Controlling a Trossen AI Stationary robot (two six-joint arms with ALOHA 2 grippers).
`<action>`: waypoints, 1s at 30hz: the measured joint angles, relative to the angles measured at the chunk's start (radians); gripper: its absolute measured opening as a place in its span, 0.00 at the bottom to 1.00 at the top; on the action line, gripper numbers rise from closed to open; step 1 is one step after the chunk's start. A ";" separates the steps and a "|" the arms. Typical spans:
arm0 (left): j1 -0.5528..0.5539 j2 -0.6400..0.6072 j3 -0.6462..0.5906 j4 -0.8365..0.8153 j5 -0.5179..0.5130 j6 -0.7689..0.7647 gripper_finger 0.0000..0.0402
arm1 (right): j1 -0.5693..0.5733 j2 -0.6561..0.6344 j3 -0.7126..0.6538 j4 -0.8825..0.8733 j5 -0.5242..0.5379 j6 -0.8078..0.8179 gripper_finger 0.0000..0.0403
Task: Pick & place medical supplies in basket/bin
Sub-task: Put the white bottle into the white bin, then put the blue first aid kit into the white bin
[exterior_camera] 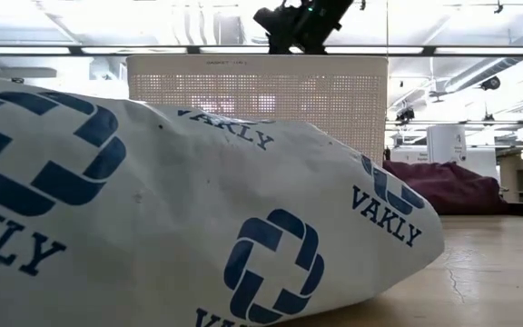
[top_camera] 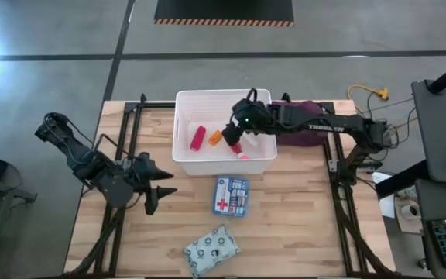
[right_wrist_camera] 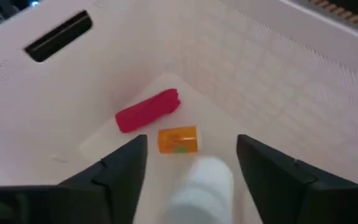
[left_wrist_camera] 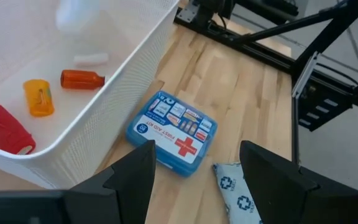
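**4 cameras, 1 shared basket**

The whole table [top_camera: 285, 225] is seen from straight above in the high view, with both arms inside the picture. The low view is set at table-top height and faces level across the wood; its picture is mostly filled by the grey patterned pouch [exterior_camera: 180, 218], lying very close to the lens, with the basket [exterior_camera: 257, 95] seen behind it. The left wrist view is aimed obliquely down from outside the basket [left_wrist_camera: 135, 81], taking in the first-aid box [left_wrist_camera: 173, 132]. The right wrist view is held close above the basket's inside [right_wrist_camera: 260, 68]. The basket is shared by all 4 views.
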 joint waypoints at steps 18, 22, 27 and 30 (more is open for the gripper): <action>0.001 0.020 0.001 0.008 -0.001 -0.054 0.54 | 0.142 -0.088 0.023 -0.056 0.028 -0.156 0.82; 0.001 0.020 -0.001 0.008 -0.001 -0.054 0.54 | 0.236 -0.119 0.023 -0.140 0.030 -0.093 0.81; 0.010 0.020 -0.035 0.008 0.004 -0.094 0.54 | 0.357 -0.125 0.024 -0.326 0.027 0.082 0.81; 0.026 0.020 -0.080 0.019 0.035 -0.095 0.54 | 0.420 -0.107 0.016 -0.419 0.028 0.233 0.81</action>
